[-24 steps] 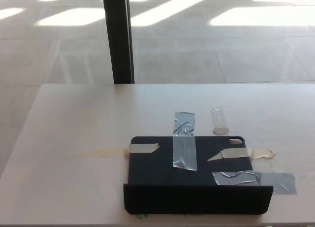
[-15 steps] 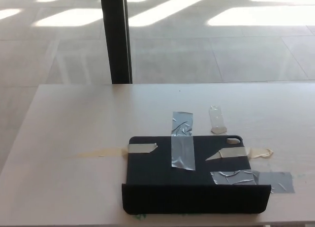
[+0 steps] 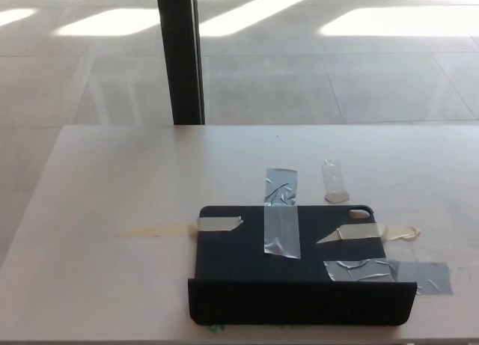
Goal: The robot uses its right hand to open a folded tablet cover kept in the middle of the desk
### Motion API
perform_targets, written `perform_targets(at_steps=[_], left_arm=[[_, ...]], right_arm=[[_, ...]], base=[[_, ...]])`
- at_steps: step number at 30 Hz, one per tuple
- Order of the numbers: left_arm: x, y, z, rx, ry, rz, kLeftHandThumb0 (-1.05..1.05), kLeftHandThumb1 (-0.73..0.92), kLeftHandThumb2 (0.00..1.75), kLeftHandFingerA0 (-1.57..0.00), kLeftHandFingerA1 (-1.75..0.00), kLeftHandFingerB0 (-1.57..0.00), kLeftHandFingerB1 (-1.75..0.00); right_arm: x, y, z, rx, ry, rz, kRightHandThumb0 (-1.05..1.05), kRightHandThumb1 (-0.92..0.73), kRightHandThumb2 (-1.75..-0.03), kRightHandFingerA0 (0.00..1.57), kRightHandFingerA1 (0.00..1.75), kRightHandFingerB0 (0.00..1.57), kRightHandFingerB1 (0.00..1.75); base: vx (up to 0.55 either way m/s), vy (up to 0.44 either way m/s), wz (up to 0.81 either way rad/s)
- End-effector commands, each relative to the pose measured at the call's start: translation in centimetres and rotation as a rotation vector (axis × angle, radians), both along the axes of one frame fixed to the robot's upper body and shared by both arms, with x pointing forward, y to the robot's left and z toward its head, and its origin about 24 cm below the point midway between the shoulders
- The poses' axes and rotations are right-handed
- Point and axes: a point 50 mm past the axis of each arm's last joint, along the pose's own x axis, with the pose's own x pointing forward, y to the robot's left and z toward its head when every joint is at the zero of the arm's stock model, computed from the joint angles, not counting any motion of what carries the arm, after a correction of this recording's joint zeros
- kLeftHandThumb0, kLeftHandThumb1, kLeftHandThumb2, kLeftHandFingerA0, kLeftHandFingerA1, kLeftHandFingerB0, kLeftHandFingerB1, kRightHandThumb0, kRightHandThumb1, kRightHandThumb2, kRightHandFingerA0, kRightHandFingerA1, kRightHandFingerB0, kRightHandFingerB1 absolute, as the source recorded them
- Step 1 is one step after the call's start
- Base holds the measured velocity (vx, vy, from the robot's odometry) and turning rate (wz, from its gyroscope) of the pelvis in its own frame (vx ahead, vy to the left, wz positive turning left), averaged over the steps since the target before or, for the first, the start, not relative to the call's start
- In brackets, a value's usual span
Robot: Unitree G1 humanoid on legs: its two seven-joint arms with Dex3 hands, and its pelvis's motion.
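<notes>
Neither robot hand appears in the head view, so finger state cannot be told. A dark post (image 3: pixel 179 53) stands beyond the desk (image 3: pixel 112 180). The black tablet cover (image 3: pixel 292 266) lies flat at the desk's near centre, fixed by grey tape strips (image 3: pixel 281 214) and beige tape (image 3: pixel 221 224), its front flap raised.

Black tablet cover (image 3: pixel 299 274); grey tape (image 3: pixel 281 210).

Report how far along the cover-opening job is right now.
Done: nothing that shows. The tablet cover lies on the desk, held down by grey tape strips, its near flap standing up along the front edge. In hand: nothing; neither robot hand is in view. Left: bring the right hand in and open the cover.
</notes>
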Motion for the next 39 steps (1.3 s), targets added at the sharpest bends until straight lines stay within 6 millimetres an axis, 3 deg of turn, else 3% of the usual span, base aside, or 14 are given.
perform_targets(at_steps=[1, 5, 7, 8, 10, 11, 14, 15, 16, 24, 31, 32, 33, 39], left_arm=[[-0.3, 0.7, 0.6, -0.02, -0.027, 0.026, -0.97, 0.59, 0.72, -0.5, -1.11, -0.32, -0.96], [-0.4, 0.7, 0.5, -0.023, -0.028, 0.029, -0.97, 0.47, 1.07, -0.6, -1.03, -0.32, -0.85], [-0.4, 0.8, 0.5, -0.017, -0.021, 0.031, -0.94, 0.59, 0.7, -0.46, -1.18, -0.3, -1.04], [-0.4, 0.8, 0.6, -0.012, -0.017, 0.022, -0.95, 0.59, 0.7, -0.46, -1.19, -0.31, -1.04], [-0.6, 0.8, 0.5, -0.011, -0.014, 0.02, -0.95, 0.59, 0.7, -0.46, -1.19, -0.31, -1.04], [-0.5, 0.7, 0.5, -0.012, -0.012, 0.017, -0.96, 0.58, 0.7, -0.45, -1.17, -0.34, -1.04], [-0.5, 0.7, 0.5, -0.015, -0.017, 0.025, -0.98, 0.58, 0.68, -0.48, -1.18, -0.37, -1.05], [-0.5, 0.8, 0.5, -0.017, -0.021, 0.043, -0.97, 0.57, 0.67, -0.53, -1.15, -0.42, -1.02], [-0.5, 0.8, 0.5, -0.014, -0.02, 0.031, -0.97, 0.58, 0.68, -0.5, -1.11, -0.41, -0.99], [-0.6, 0.8, 0.6, -0.017, -0.02, 0.022, -0.98, 0.59, 0.68, -0.47, -1.16, -0.34, -1.02], [-0.4, 1.0, 0.8, -0.011, -0.031, 0.018, -1.04, 0.41, 0.93, -0.58, -1.07, -0.44, -0.95], [-0.3, 1.0, 0.8, -0.011, -0.031, 0.016, -1.04, 0.41, 0.94, -0.58, -1.07, -0.45, -0.95], [-0.4, 1.0, 0.8, -0.007, -0.028, 0.012, -1.02, 0.59, 0.66, -0.47, -1.11, -0.37, -0.98], [-0.3, 1.0, 0.8, -0.006, -0.028, 0.016, -1.01, 0.59, 0.67, -0.45, -1.08, -0.32, -0.95]], right_arm=[[2.9, 7.2, 4.9, -0.324, 0.031, 0.305, -0.83, -0.76, -0.64, 0.37, 0.64, 0.33, 0.32], [3.5, 12.6, 3.8, -0.613, 0.155, 0.489, -0.85, -0.79, -0.65, 0.29, 0.6, 0.29, 0.31], [3.7, 14.6, 2.3, -0.75, 0.24, 0.6, -0.83, -0.61, -0.99, 0.21, 0.62, 0.15, 0.42], [3.8, 15.2, 1.6, -0.792, 0.276, 0.646, -0.84, -0.79, -0.65, 0.19, 0.57, 0.18, 0.27], [3.7, 15.6, 1.2, -0.819, 0.31, 0.677, -0.84, -0.79, -0.65, 0.19, 0.57, 0.18, 0.27], [3.9, 16.4, 0.0, -0.886, 0.388, 0.723, -0.91, -0.64, -1.06, 0.09, 0.52, 0.04, 0.37], [4.2, 17.1, -1.6, -0.914, 0.47, 0.785, -0.93, -0.64, -1.06, 0.07, 0.47, 0.11, 0.24], [4.4, 17.6, -2.9, -0.945, 0.511, 0.808, -0.98, -0.85, -0.66, 0.07, 0.44, 0.08, 0.25], [4.5, 17.8, -3.8, -0.967, 0.546, 0.832, -0.97, -0.67, -1.13, 0.0, 0.45, 0.13, 0.16], [4.8, 18.2, -6.3, -1.056, 0.608, 0.832, -1.05, -0.83, -1.29, 0.0, 0.5, 0.16, 0.21], [4.3, 18.6, -7.0, -1.147, 0.621, 0.826, -1.05, -0.83, -1.26, 0.02, 0.44, 0.14, 0.21], [4.1, 18.6, -7.1, -1.155, 0.628, 0.83, -1.03, -0.91, -0.78, 0.02, 0.46, 0.11, 0.27], [3.8, 18.8, -7.6, -1.163, 0.635, 0.842, -0.89, -0.71, -1.16, 0.04, 0.45, 0.1, 0.32], [3.5, 19.1, -10.1, -1.173, 0.681, 0.848, -0.88, -0.83, -0.66, 0.08, 0.54, 0.23, 0.3]], base=[[0.0, 0.0, 0.0], [0.0, 0.0, 0.0], [0.0, 0.0, 0.0], [0.0, 0.0, 0.0], [0.0, 0.0, 0.0], [0.0, 0.0, 0.0], [0.0, 0.0, 0.0], [0.0, 0.0, 0.0], [0.0, 0.0, 0.0], [0.0, 0.0, 0.0], [0.0, 0.0, 0.0], [0.0, 0.0, 0.0], [0.0, 0.0, 0.0], [0.0, 0.0, 0.0]])
